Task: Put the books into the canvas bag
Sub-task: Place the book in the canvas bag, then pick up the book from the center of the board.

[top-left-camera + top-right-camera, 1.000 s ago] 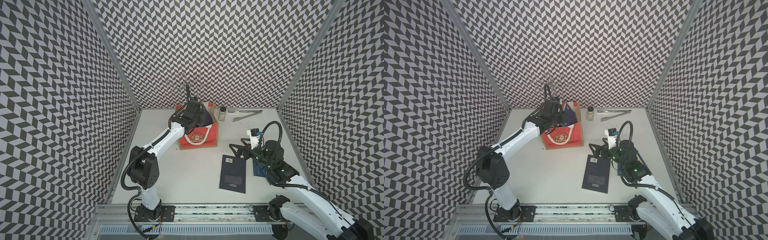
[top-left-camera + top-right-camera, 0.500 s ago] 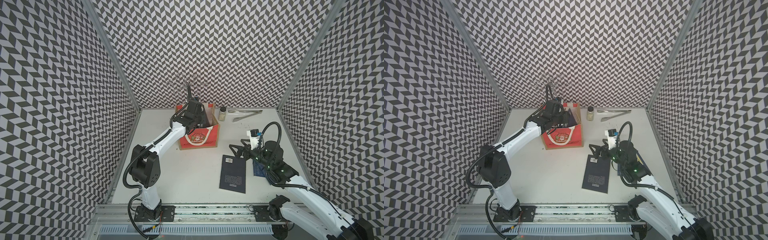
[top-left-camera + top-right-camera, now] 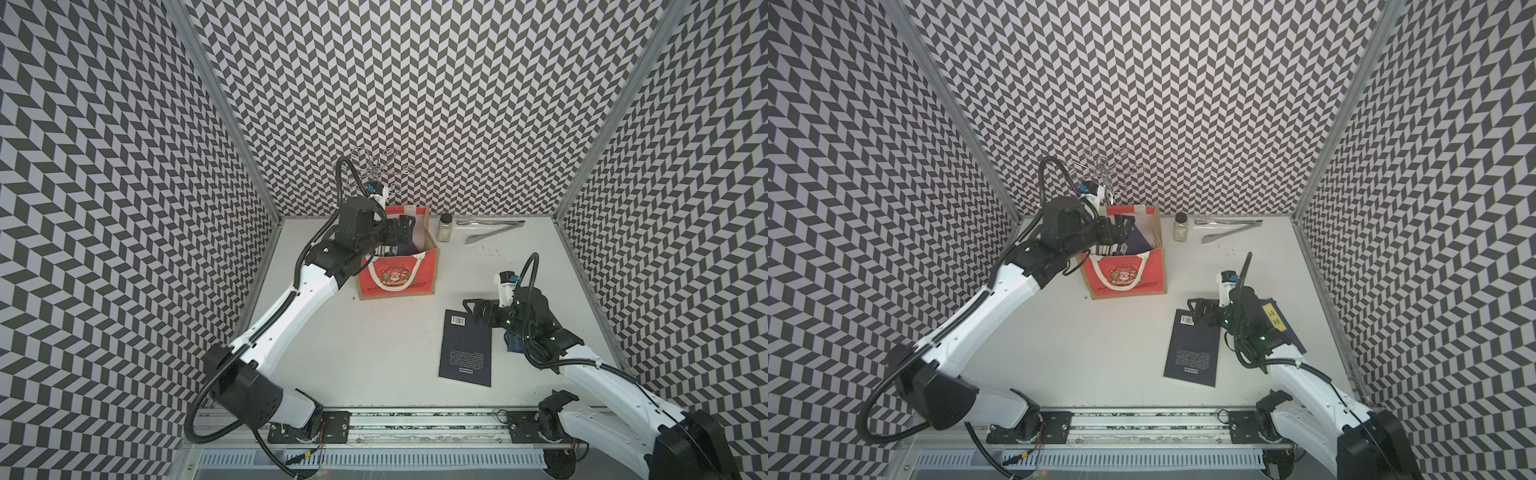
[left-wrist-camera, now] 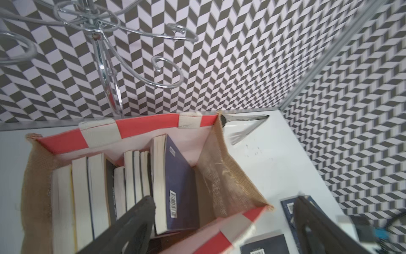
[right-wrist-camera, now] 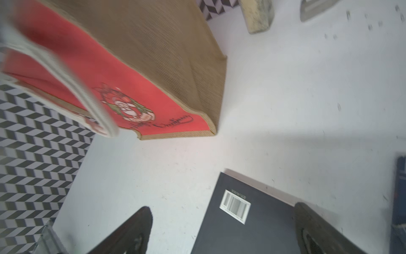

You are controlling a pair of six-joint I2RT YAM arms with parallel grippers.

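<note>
The canvas bag (image 3: pixel 395 278) stands upright at the back of the table, red front with a cartoon print, tan sides. Several books stand on edge inside it. A navy book (image 4: pixel 180 187) with a barcode leans against them on the side nearest the free room. My left gripper (image 4: pixel 225 198) hangs open over the bag's mouth (image 3: pixel 401 230), holding nothing. A dark book (image 3: pixel 467 349) lies flat on the table. My right gripper (image 5: pixel 223 206) is open just above its barcode corner (image 3: pixel 1200 309). Another navy book (image 3: pixel 1281 328) with a yellow label lies under the right arm.
A small glass jar (image 3: pixel 445 227) stands right of the bag. Metal tongs (image 3: pixel 490 228) lie by the back wall. A chrome wire stand (image 3: pixel 376 168) rises behind the bag, close to my left wrist.
My left gripper has gone from shut to open over the bag, and the navy book now rests inside, free of the fingers. The right arm has come down toward the table.
</note>
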